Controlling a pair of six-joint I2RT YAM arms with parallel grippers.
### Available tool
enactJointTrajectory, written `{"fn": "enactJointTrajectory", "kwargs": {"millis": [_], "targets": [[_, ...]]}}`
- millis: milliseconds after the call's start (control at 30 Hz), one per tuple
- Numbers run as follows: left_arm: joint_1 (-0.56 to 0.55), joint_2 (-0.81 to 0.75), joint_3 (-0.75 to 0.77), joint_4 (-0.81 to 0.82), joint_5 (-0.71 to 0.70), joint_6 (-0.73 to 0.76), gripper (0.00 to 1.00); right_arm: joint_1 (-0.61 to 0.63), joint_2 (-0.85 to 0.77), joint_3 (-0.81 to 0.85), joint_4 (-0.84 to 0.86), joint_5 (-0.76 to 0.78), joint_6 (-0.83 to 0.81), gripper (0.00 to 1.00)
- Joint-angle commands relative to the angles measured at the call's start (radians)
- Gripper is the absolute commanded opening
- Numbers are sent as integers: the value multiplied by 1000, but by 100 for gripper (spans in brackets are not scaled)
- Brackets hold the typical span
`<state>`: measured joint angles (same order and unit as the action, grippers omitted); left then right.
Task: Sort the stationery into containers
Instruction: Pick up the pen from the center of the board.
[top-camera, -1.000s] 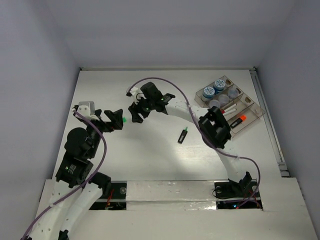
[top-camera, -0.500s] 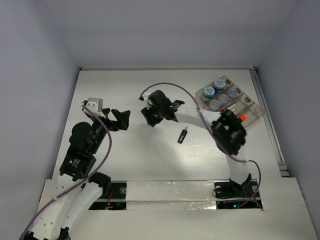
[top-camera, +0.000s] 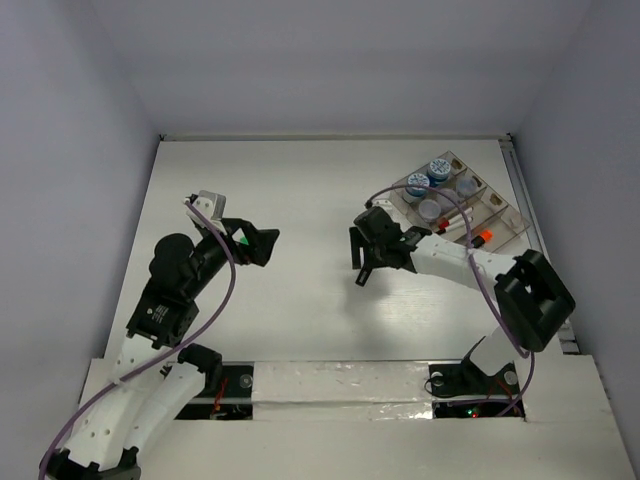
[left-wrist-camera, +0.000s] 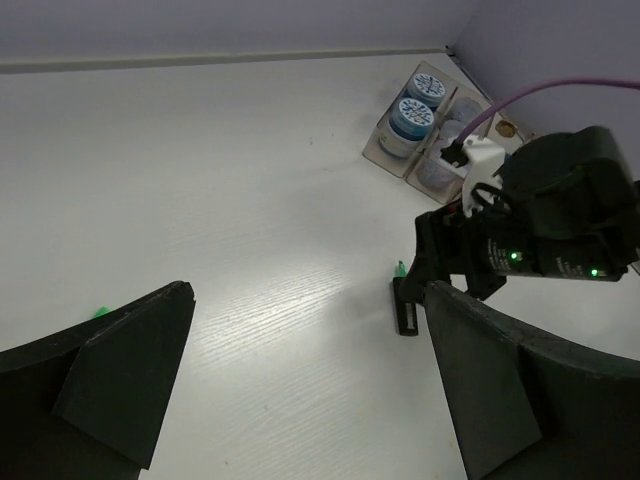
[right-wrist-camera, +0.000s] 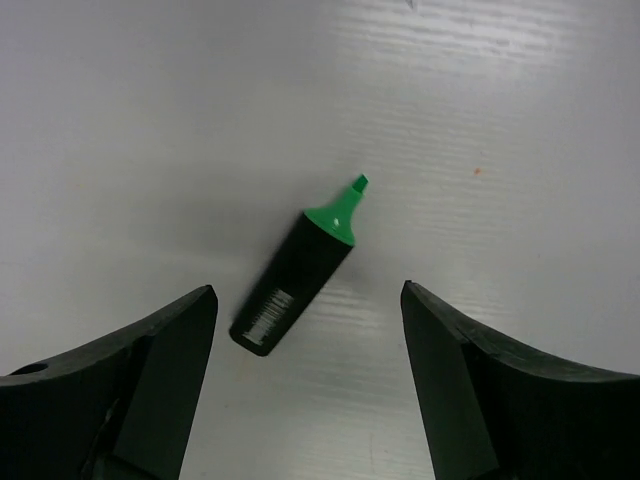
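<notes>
**Green highlighter** (right-wrist-camera: 295, 270): lies flat on the white worktop (top-camera: 300, 180), a little right of centre and well apart from every edge. The body is black with a barcode label at the butt end, and the green tip is uncovered. In the right wrist view the tip points up and to the right.

**Right gripper** (right-wrist-camera: 305, 292): hangs directly over the green highlighter with its jaws spread wide. One finger (right-wrist-camera: 150, 370) stands on each side of the highlighter. Neither finger touches it, and bare worktop shows on both sides. It grasps nothing. In the left wrist view the highlighter (left-wrist-camera: 404, 304) sits just under the fingertips.

**Left gripper** (top-camera: 262, 243): is left of centre, raised off the surface and facing the right gripper. Its jaws are parted and it holds nothing.

**Tray** (top-camera: 510, 212): clear and divided into compartments, set askew in the far right corner of the worktop, well apart from the green highlighter.
- Two blue-lidded pots (top-camera: 417, 184) sit in the compartments nearest the far edge, with paler pots beside them.
- An orange highlighter (top-camera: 481, 238) lies in a long compartment toward the right edge.
- Pens in the neighbouring slot are too small to tell apart.
</notes>
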<state>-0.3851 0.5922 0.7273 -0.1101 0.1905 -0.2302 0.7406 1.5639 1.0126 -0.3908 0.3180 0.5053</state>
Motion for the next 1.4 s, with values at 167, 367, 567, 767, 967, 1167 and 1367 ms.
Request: {"fn": "enactJointTrajectory", "kwargs": {"millis": [167,367,567,767,967,1167,1367], "targets": [[-12,-2,-9,56,53,-8,99,-15,62,0,32,24,104,80],[-12,12,-12,58,67,-3,99,-24,151,9,82,-3,122,64],[-12,34,-17,73,122,-9,99,-43,186,0,121,7,127,55],[-12,63,-26,93,199,-37,97,-43,225,12,144,-5,125,40],[-12,107,-77,192,351,-176,91,-43,156,12,203,-2,72,15],[-21,167,-232,446,461,-386,81,-3,-37,35,348,-46,44,13],[-40,251,-259,570,420,-435,77,91,-87,63,457,-96,78,13]]}}
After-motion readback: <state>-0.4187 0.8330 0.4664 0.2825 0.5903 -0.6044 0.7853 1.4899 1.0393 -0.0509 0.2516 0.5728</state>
